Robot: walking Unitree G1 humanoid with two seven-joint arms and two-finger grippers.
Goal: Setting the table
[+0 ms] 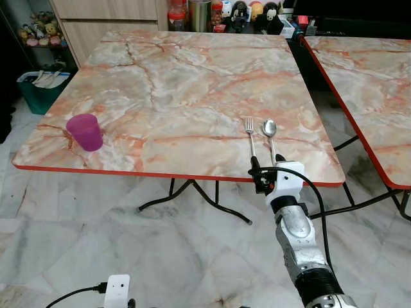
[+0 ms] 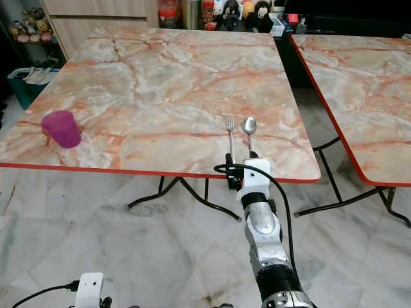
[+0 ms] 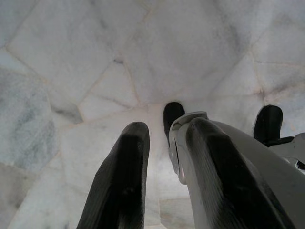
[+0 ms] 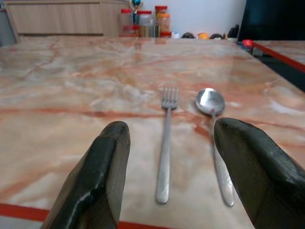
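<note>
One right tool (image 4: 167, 167) (fingers spread) hovers before fork (image 4: 165, 143), spoon (image 4: 214, 129).

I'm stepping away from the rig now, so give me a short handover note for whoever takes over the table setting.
Right claw: open, empty, at the near table edge, facing the cutlery.
Left claw: hangs idle over the floor, open, empty.
Fork and spoon lie side by side, apart, near the right front of the marble table.
Purple cup stands upright at the left front corner.
Done: fork, spoon and cup are on the table.
Left: probably bring the cup to the cutlery; no plate seen.
</note>
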